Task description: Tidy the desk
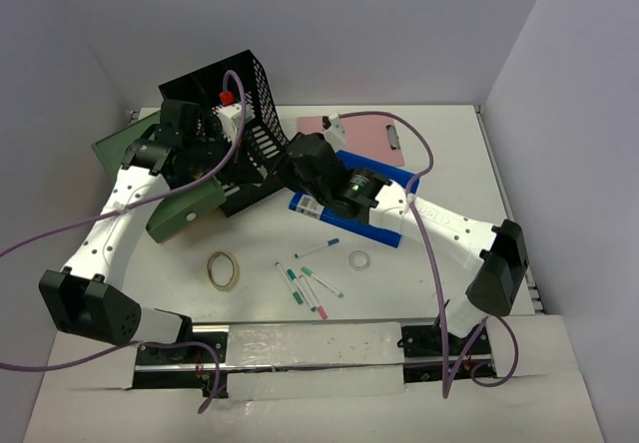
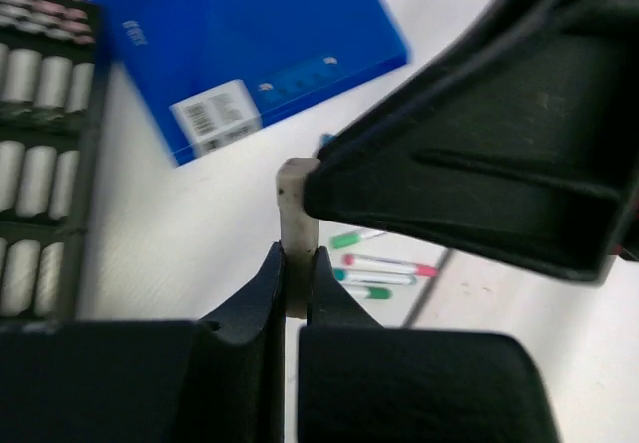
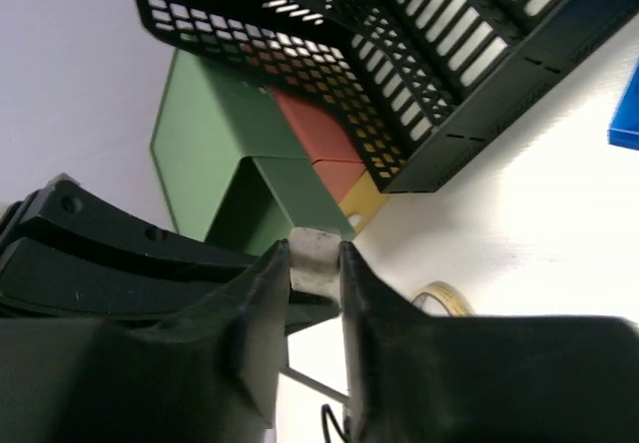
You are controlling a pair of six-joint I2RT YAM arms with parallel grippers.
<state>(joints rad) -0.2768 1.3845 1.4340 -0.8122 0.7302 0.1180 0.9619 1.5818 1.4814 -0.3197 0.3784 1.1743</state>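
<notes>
Above the white desk (image 1: 260, 238), both arms meet in front of the black mesh basket (image 1: 245, 94). A small white block (image 2: 297, 214) stands between the jaws of my left gripper (image 2: 297, 263), which is shut on its lower end. The same white block (image 3: 315, 253) fills the gap of my right gripper (image 3: 315, 246), whose fingers touch both of its sides. In the top view the block shows as a small pale patch between the left gripper (image 1: 255, 154) and right gripper (image 1: 275, 161).
A green box (image 1: 185, 209) lies left of the basket, with a blue book (image 1: 374, 219) and a pink clipboard (image 1: 364, 134) to the right. Nearer the front lie a tan tape roll (image 1: 223, 269), a small clear ring (image 1: 359, 259) and several pens (image 1: 310, 285).
</notes>
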